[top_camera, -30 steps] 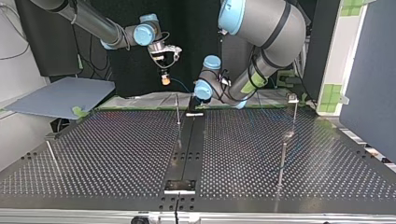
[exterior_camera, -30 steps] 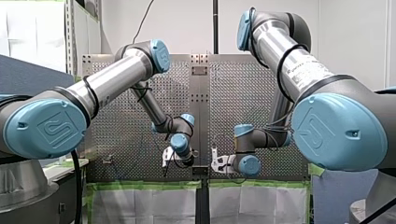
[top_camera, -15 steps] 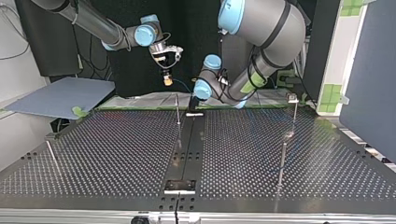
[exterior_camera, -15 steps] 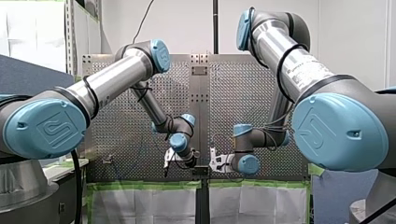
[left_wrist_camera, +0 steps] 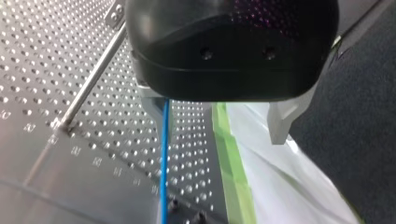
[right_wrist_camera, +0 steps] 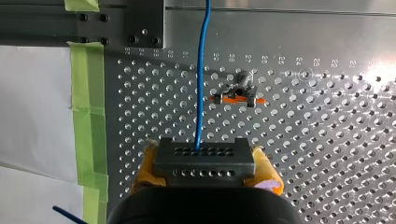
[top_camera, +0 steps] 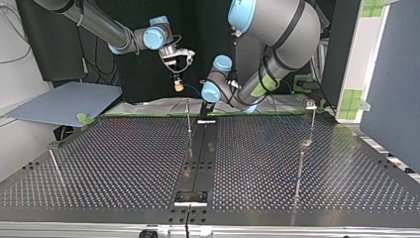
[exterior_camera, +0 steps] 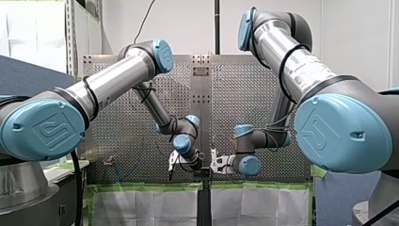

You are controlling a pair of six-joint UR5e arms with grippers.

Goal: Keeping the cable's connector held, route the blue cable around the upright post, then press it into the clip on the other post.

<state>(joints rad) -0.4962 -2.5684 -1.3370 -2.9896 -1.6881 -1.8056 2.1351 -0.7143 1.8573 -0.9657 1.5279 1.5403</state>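
My right gripper (right_wrist_camera: 205, 164) is clamped on the connector (right_wrist_camera: 204, 154), with the blue cable (right_wrist_camera: 201, 70) running ahead. My left gripper (left_wrist_camera: 217, 122) has its fingers apart, the cable just beside one.

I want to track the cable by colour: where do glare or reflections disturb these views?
Right wrist view: strong glare on the table, away from the cable and connector. Left wrist view: the post mirrors in the table; no glare on the cable. Top view: posts mirror in the table; the cable hardly shows against the dark backdrop.
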